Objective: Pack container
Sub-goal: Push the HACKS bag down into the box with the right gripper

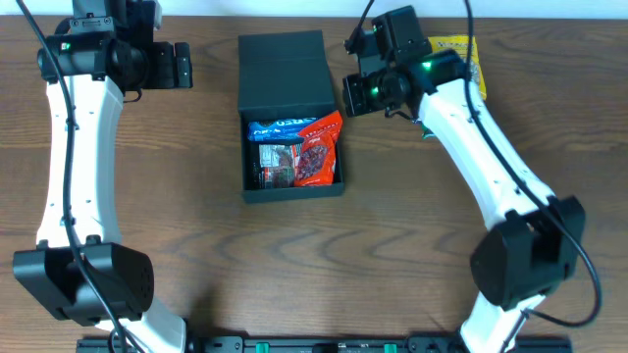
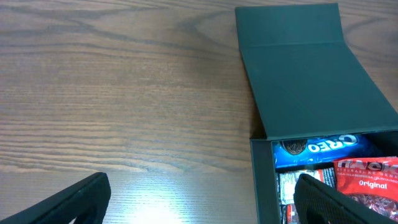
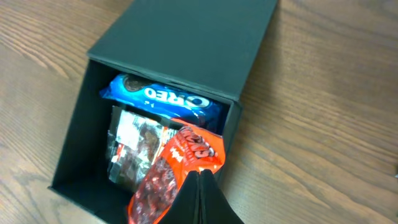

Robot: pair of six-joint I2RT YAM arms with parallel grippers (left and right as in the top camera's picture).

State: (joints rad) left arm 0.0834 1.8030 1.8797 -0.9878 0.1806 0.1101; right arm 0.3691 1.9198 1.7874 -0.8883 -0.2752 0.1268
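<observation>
The container [image 1: 292,193] is sitting open near the surface's far edge, holding an Oreo packet [image 1: 280,126], a red packet [image 1: 319,152] and a silvery packet [image 1: 275,162]. A yellow packet [image 1: 456,49] is lying unpacked toward the far right corner, and the lid is not yet shut. The left gripper [image 1: 184,66] is hanging wide open, and the right gripper [image 3: 200,180] is hovering closed and empty.

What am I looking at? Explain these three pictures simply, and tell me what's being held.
Two white robot arms sit at a wooden table. One picture looks down from above; the other two come from cameras on each wrist. The left hand is wide open, the right hand shut; neither holds anything. Between them lies an open dark box, the container, with a blue Oreo packet, a red packet and a silvery one inside. A yellow packet lies by the right arm.
</observation>
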